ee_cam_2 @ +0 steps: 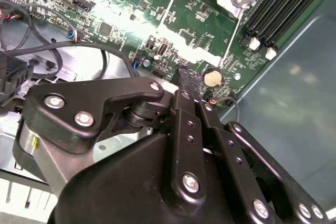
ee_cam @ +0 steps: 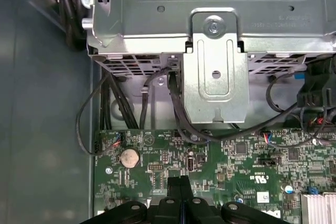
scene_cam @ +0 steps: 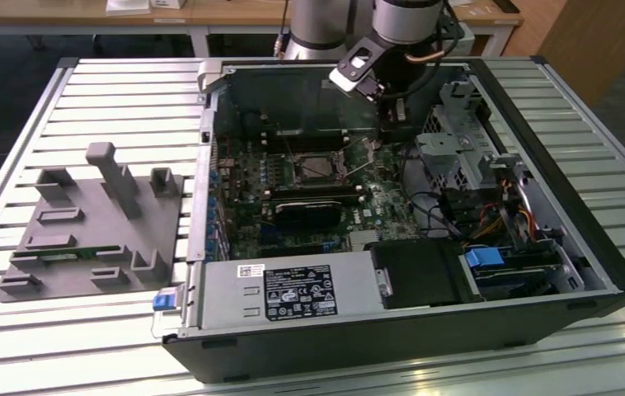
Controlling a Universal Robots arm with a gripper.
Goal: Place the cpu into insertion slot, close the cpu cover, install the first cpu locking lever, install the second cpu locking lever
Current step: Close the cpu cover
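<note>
gripper (ee_cam: 178, 186) of black metal links is closed, its fingertips pressed together with nothing seen between them. it hangs over the green motherboard (ee_cam: 231, 156), near the board's edge by a round silver coin battery (ee_cam: 129, 157). the small square cpu (scene_cam: 316, 168), dull silver-grey on top, lies in the square black-framed insertion slot (scene_cam: 289, 169) at the middle of the board. the thin silvery cpu cover (ee_cam_2: 210, 53) is raised open, near the fingertips. the black computer case (scene_cam: 401, 346) lies on a slatted metal worktop (scene_cam: 104, 91).

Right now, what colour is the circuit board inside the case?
The board is green, best seen in the first wrist view.
</note>
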